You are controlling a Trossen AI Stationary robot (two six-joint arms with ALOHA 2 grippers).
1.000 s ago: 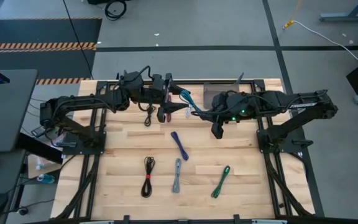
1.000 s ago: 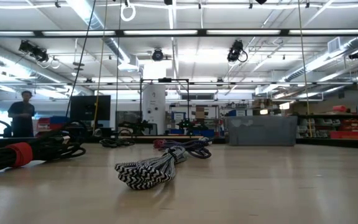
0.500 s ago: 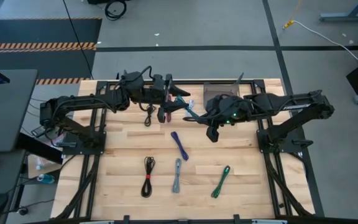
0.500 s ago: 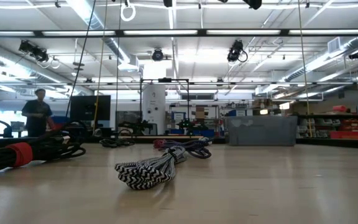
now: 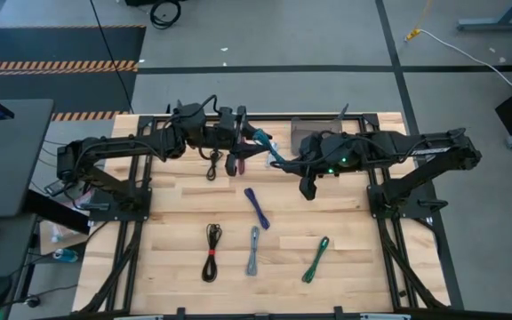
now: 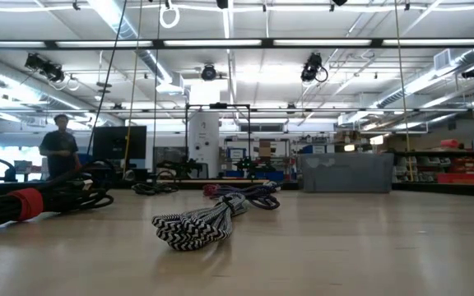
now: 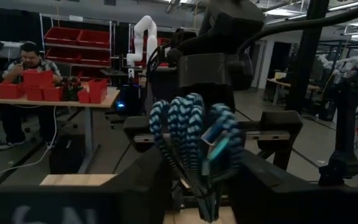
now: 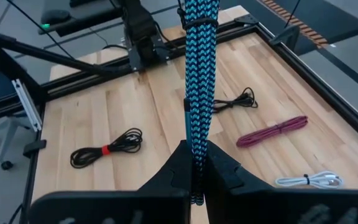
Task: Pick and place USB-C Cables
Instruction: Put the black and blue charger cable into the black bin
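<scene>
A teal braided USB-C cable [image 5: 263, 144] spans the gap between both grippers above the table's far middle. My left gripper [image 5: 243, 147] is closing on its looped end, and my right gripper [image 5: 280, 162] is shut on the other end. On the table lie a black cable [image 5: 212, 164], a purple one [image 5: 256, 206], a black one with a red tie [image 5: 212, 252], a grey one [image 5: 254, 251] and a green one [image 5: 316, 258]. The right wrist view also shows a maroon cable [image 8: 272, 132] and a white cable [image 8: 309, 180] on the wood. My left gripper [image 7: 201, 168] has the teal cable's looped end [image 7: 191, 130] between its two fingers, one finger on each side of the bundle. It comes level from the table's left. The cable is lifted clear of the table. My right gripper [image 8: 196, 168] pinches the teal cable's other end [image 8: 197, 146] between its two fingertips. The fingers lie along the cable, coming from the table's right. The bundle runs straight away from them toward the left gripper, clear of the table.
A translucent grey bin [image 5: 314, 124] stands at the table's far edge, behind the right gripper. Bare wood lies between the cables in the table's near half. A person [image 6: 58, 156] stands in the room beyond the table.
My right gripper moved a little toward the left gripper, then back slightly toward the table's right. The teal cable stayed lifted between the two grippers. The person beyond the table walked along.
</scene>
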